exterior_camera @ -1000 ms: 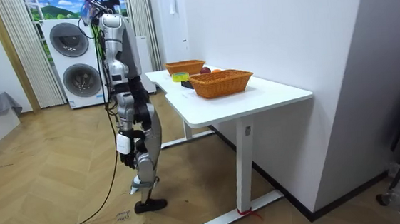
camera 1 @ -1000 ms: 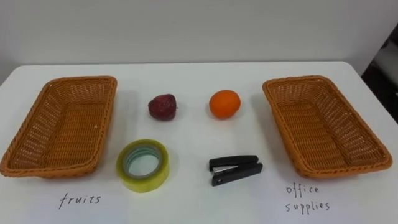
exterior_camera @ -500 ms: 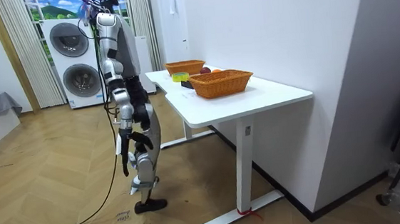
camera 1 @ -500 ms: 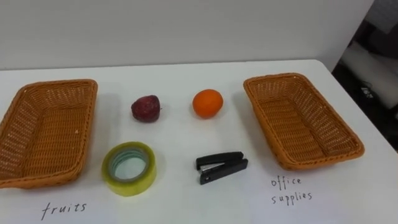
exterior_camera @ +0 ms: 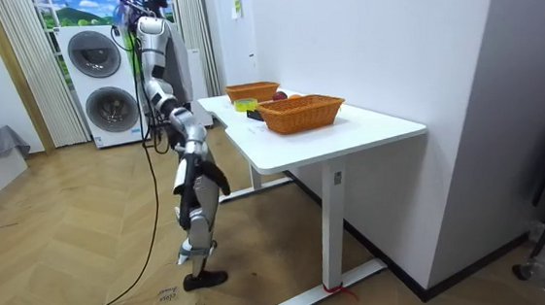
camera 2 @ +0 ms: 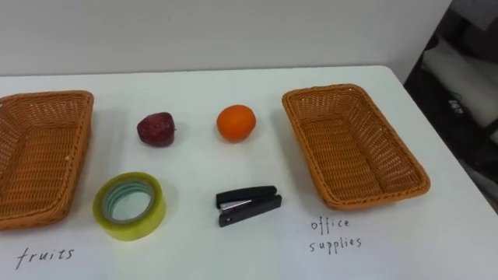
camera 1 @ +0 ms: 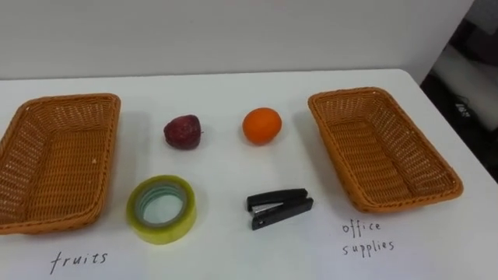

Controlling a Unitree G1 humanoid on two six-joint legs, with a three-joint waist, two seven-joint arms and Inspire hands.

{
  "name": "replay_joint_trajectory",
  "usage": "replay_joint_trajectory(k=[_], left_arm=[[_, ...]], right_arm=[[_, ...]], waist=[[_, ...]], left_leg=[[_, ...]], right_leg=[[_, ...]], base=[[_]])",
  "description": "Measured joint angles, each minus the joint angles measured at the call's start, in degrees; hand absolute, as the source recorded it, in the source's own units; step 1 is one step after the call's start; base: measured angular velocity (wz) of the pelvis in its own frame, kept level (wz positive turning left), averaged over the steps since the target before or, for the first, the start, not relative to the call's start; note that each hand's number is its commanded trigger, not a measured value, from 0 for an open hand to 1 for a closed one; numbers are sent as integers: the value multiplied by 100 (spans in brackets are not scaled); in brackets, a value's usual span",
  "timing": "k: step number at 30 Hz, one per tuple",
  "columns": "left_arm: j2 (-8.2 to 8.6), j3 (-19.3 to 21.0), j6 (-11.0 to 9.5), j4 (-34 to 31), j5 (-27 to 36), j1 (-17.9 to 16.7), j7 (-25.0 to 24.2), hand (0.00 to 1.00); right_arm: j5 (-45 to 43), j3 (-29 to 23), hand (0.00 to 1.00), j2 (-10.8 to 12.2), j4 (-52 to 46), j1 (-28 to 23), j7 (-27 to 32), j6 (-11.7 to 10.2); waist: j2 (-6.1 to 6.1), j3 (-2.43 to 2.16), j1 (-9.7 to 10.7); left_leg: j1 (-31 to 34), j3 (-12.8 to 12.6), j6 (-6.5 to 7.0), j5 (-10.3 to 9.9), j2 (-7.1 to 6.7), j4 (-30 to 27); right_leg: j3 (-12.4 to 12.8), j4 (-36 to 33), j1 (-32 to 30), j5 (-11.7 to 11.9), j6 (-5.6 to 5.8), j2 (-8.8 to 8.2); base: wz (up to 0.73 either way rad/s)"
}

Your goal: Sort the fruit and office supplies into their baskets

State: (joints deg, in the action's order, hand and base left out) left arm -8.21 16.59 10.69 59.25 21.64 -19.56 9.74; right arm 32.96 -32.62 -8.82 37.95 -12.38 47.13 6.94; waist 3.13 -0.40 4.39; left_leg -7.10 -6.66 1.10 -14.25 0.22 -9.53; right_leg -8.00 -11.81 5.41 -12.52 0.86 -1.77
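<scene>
robot: stands at the near edge of the tabletop (camera 1: pixel 233 87), facing it, per the room view
right hand (exterior_camera: pixel 217 182): hangs low beside the leg, below the tabletop; grip state open
fruit basket (camera 1: pixel 54 159): on the robot's left, holds nothing; handwritten labels (camera 1: pixel 78 258) on the tabletop mark which basket is which
office basket (camera 1: pixel 381 148): on the robot's right, holds nothing
counts: 2 baskets, 2 fruit, 2 office items, all four items loose between the baskets
dark red fruit (camera 1: pixel 183 131): far row, left of centre, near the fruit basket
orange (camera 1: pixel 261 125): far row, right of centre, so a longer trip to the left
tape roll (camera 1: pixel 162 208): near row, lying flat just beside the fruit basket, well apart from the office basket
stapler (camera 1: pixel 280 208): near row, right of centre, near the office basket
stapler axis: runs almost straight left-right, right end a touch farther from the robot — probably best pinched across its narrow width
key relation: everything lies ahead of and above the hanging hand; the stapler is the right hand's easiest first pick, the dark red fruit the left hand's
progress: nothing sorted yet
</scene>
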Motion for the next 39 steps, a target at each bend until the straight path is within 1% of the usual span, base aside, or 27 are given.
replay_joint_trajectory(k=[2,5,8,9,12,13,14,15,16,17,18,20,21,22,23,24,25,26,28,30,31,32,33,34,36,39], left_arm=[[-7,0,-35,-79,-13,-4,-15,0],[-9,-1,-124,-244,-192,-5,-31,0],[-16,3,-237,-245,-224,2,-45,0],[-15,1,-245,-239,-224,3,-46,0],[-7,-1,-252,-168,-232,0,-53,0],[13,0,-252,-113,-260,-4,-61,0],[27,0,-253,-63,-264,-5,-62,0],[28,1,-253,-53,-267,-12,-63,0],[6,7,-287,-4,-270,-9,-63,0],[-26,10,-374,59,-275,-1,-62,0],[-36,15,-395,89,-281,-1,-61,0],[-36,6,-474,200,-320,-2,-63,0],[-36,4,-486,226,-320,-2,-64,0],[-40,1,-489,259,-328,-2,-64,0],[-41,-28,-497,289,-341,-3,-69,0],[-45,-79,-515,319,-342,0,-73,0],[-44,-147,-571,377,-361,8,-87,0],[-45,-215,-613,448,-386,9,-94,0],[-47,-221,-629,563,-387,17,-131,0],[-47,-221,-628,663,-390,17,-149,0],[-47,-219,-627,702,-436,16,-159,0],[-47,-222,-624,736,-448,16,-169,0],[-47,-227,-622,736,-448,15,-183,0],[-47,-236,-618,731,-448,16,-205,0],[-47,-260,-613,728,-447,17,-207,0],[-47,-355,-601,713,-455,19,-216,0]], right_arm=[[-261,49,0,-19,-401,3,167,-28],[-465,178,0,-56,-1010,-1,361,-183],[-648,236,0,-57,-1475,2,429,-221],[-689,240,0,-56,-1569,3,442,-229],[-1064,420,0,-47,-1854,-32,591,-212],[-1114,422,0,-44,-2070,-45,632,-186],[-1200,423,0,-43,-2349,-67,682,-186],[-1257,422,0,-43,-2521,-69,692,-187],[-1381,421,0,-49,-2916,-67,713,-204],[-1578,421,0,-80,-3209,-31,734,-250],[-1663,421,0,-120,-3326,-7,758,-279],[-2010,426,0,-317,-3740,58,786,-400],[-2072,428,0,-337,-3853,86,790,-444],[-2297,429,0,-346,-4044,120,791,-520],[-2501,438,0,-345,-4207,119,788,-589],[-2589,438,0,-345,-4297,120,779,-603],[-2756,441,0,-345,-4419,125,748,-644],[-2921,442,0,-345,-4494,176,688,-661],[-3075,450,0,-344,-4578,295,582,-695],[-3128,450,0,-345,-4657,359,446,-715],[-3126,467,0,-345,-4759,360,364,-715],[-3133,532,0,-345,-4924,361,294,-713],[-3168,581,0,-346,-5038,360,258,-711],[-3301,709,0,-362,-5251,365,184,-710],[-3373,919,0,-432,-5420,443,42,-704],[-3402,1128,0,-516,-5480,592,-266,-660]], waist=[[2,0,-2],[8,3,-18],[-9,9,-38],[-12,11,-45],[-48,40,-58],[-60,48,-33],[-112,74,-21],[-132,85,-4],[-140,89,19],[-118,88,8],[-100,81,6],[-30,55,-38],[-9,52,-38],[23,45,-47],[29,39,-86],[68,33,-114],[78,35,-162],[69,24,-176],[68,19,-179],[62,33,-185],[61,54,-210],[56,66,-247],[36,67,-250],[26,56,-251],[0,50,-250],[15,43,-270]], left_leg=[[21,-40,1,4,3,-3],[41,-52,3,5,4,4],[40,-62,3,5,6,3],[41,-65,3,5,6,-1],[58,-71,3,5,9,0],[56,-77,3,5,5,7],[70,-90,6,6,-3,16],[89,-100,9,7,-4,20],[132,-101,15,12,-4,20],[154,-102,11,19,-1,4],[150,-103,9,24,-1,-5],[141,-99,9,26,-3,-9],[143,-99,10,26,-3,-10],[141,-97,9,27,0,-13],[136,-103,9,27,0,-17],[135,-106,9,27,0,-22],[135,-106,9,27,-1,-34],[133,-105,9,27,-1,-37],[129,-103,9,27,-1,-41],[101,-101,9,27,0,-46],[67,-96,9,27,3,-36],[56,-90,9,26,9,-13],[62,-87,8,25,12,-12],[69,-86,8,25,23,-8],[77,-87,8,24,18,-1],[76,-86,7,25,11,-12]], right_leg=[[7,-1,-30,4,-6,-1],[8,3,-40,11,-11,-5],[17,-1,-37,11,-11,-3],[22,-6,-50,11,-11,-2],[25,-44,-72,11,-11,-1],[-3,-93,-99,10,-10,-9],[0,-106,-149,9,-8,-17],[-2,-115,-160,9,-7,-20],[2,-140,-217,8,-7,-22],[2,-159,-255,7,-8,-18],[2,-157,-255,7,-8,-17],[-2,-95,-246,7,-9,-16],[-3,-88,-244,7,-10,-15],[-8,-81,-233,7,-10,-12],[-23,-81,-218,7,-10,-13],[-24,-82,-217,8,-10,-13],[-23,-84,-212,9,-10,-14],[-24,-84,-210,10,-11,-15],[-22,-85,-203,11,-12,-15],[-27,-84,-152,11,-12,-16],[-40,-85,-146,11,-12,-17],[-39,-89,-151,11,-12,-15],[-39,-93,-154,11,-12,-15],[-39,-94,-155,11,-12,-16],[-40,-98,-157,13,-15,-16],[-46,-92,-152,13,-16,-15]], base=[[-6],[-1],[0],[0],[-2],[-10],[-13],[-11],[-9],[-5],[0],[0],[0],[4],[5],[0],[0],[0],[0],[0],[0],[0],[-4],[0],[0],[0]])
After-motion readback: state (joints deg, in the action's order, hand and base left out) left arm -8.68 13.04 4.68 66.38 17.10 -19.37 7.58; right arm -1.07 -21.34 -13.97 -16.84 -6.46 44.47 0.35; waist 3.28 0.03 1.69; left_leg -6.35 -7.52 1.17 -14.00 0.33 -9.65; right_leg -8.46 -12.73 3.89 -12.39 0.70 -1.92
